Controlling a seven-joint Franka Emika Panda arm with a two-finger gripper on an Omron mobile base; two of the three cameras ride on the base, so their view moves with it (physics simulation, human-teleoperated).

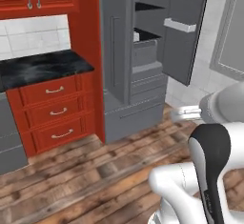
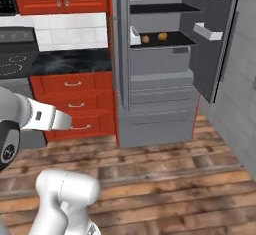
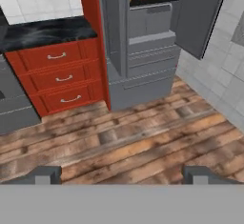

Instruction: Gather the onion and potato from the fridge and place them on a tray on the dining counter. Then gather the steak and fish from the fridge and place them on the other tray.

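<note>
Ahead of our wide, empty claw, bare plank floor up to the fridge, right door ajar, red drawers left.

Tall grey double-door fridge right of red drawer cabinet, touching it. Fridge right door swung open; two small round orange-brown items on black inner shelf. Black marble-look countertop on cabinet. Wood-plank floor before both.

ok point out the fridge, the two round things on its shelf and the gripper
fridge (image 2: 157, 124), right base view, on its lower drawer front
two round things (image 2: 153, 37), right base view, between them on the black shelf
gripper (image 3: 123, 174), hand view, midway between the fingertips
</note>
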